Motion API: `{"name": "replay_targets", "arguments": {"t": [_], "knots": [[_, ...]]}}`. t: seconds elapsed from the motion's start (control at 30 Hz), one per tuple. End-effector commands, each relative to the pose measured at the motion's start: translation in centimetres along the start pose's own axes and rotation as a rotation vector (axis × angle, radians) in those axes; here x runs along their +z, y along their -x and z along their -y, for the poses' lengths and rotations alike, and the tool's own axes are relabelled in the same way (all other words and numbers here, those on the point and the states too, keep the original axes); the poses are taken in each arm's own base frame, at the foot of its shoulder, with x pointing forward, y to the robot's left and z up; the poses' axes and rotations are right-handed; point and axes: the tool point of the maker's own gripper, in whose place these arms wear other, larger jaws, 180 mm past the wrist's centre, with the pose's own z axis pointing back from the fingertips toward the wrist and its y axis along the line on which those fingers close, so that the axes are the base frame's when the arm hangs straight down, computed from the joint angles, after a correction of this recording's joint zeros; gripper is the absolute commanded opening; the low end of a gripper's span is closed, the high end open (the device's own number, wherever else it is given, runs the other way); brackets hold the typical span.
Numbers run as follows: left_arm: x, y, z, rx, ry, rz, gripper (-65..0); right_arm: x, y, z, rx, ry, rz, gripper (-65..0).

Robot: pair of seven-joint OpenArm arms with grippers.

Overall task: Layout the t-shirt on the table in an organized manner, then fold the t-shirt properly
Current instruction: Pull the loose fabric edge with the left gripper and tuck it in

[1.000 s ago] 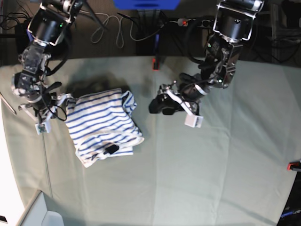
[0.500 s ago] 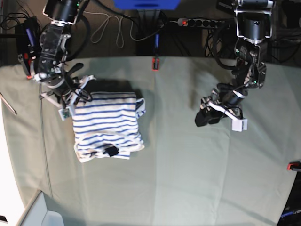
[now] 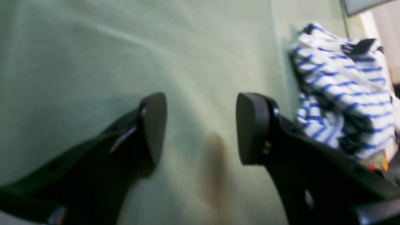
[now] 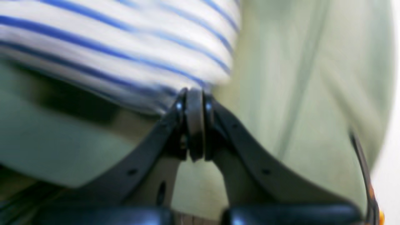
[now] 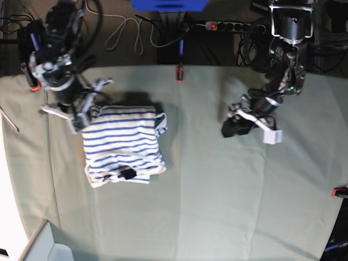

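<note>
The white, blue-striped t-shirt [image 5: 122, 142] lies folded into a rough rectangle at the left of the table [image 5: 217, 190], its dark neck label [image 5: 128, 173] toward the front edge. My right gripper [image 5: 89, 111] is at the shirt's far left corner. In the right wrist view its jaws [image 4: 194, 93] are pressed together on the edge of the striped cloth [image 4: 109, 40], which is slightly raised there. My left gripper [image 5: 228, 129] hovers over bare table well to the right of the shirt. It stands open [image 3: 201, 125] with nothing between its fingers, and the shirt [image 3: 343, 93] shows off to one side.
A red clamp [image 5: 179, 73] sits on the table's far edge and another [image 5: 340, 191] at its right edge. Cables and a power strip [image 5: 217, 25] lie behind the table. A white box [image 5: 49, 250] stands at the front left corner. A brown stain [image 3: 215, 162] marks the cloth.
Over the last second my right gripper carried the shirt's edge up and right, squaring the fold. My left arm drew away to the right, then edged back slightly.
</note>
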Motion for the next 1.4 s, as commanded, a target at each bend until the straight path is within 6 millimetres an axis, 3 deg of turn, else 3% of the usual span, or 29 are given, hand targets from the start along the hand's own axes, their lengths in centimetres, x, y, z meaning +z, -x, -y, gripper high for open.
{"name": "replay_targets", "arguments": {"t": [0.0, 0.1, 0.17, 0.27, 0.37, 0.47, 0.6, 0.73, 1.13, 1.3, 1.37], "knots": [[-0.8, -1.4, 2.3, -0.011, 0.065, 0.046, -30.0, 0.1, -0.8, -0.2, 0.042, -0.005, 0.009, -58.3], [-2.1, -0.5, 6.8, -0.037, 0.162, 0.032, -23.8, -0.3, -1.5, -2.0, 0.083, -0.039, 0.012, -47.8], [-2.7, 0.5, 9.8, -0.055, 0.225, 0.014, -19.5, -0.5, -2.0, -2.5, 0.091, -0.054, 0.023, -44.4], [-3.3, 1.7, 12.4, -0.069, 0.286, -0.015, -20.0, -0.9, -3.1, -2.2, 0.093, -0.049, 0.049, -46.1], [-3.9, 2.0, 13.8, -0.078, 0.317, -0.025, -27.9, -2.2, -2.9, -2.6, 0.069, -0.07, 0.035, -53.5], [-4.4, 2.3, 13.2, -0.067, 0.305, -0.043, -43.5, -3.4, -2.4, -2.2, 0.043, -0.075, 0.016, -64.2], [-4.5, 2.5, 13.1, -0.064, 0.3, -0.05, -65.0, -4.7, -1.9, -2.8, 0.026, -0.103, -0.004, -65.0], [-5.1, 2.7, 13.8, -0.046, 0.311, -0.051, -63.6, -5.4, -1.2, -3.3, 0.015, -0.127, -0.026, -65.0], [-7.2, 5.2, 11.3, 0.039, 0.243, -0.135, -65.0, -5.5, -1.1, -3.4, 0.017, -0.13, -0.029, -65.0], [-8.8, 6.9, 12.0, 0.091, 0.236, -0.19, -65.0, -5.4, -1.0, -3.4, 0.017, -0.131, -0.03, -65.0], [-9.6, 7.5, 13.8, 0.108, 0.263, -0.204, -65.0, -5.4, -1.0, -3.4, 0.017, -0.131, -0.03, -65.0]]}}
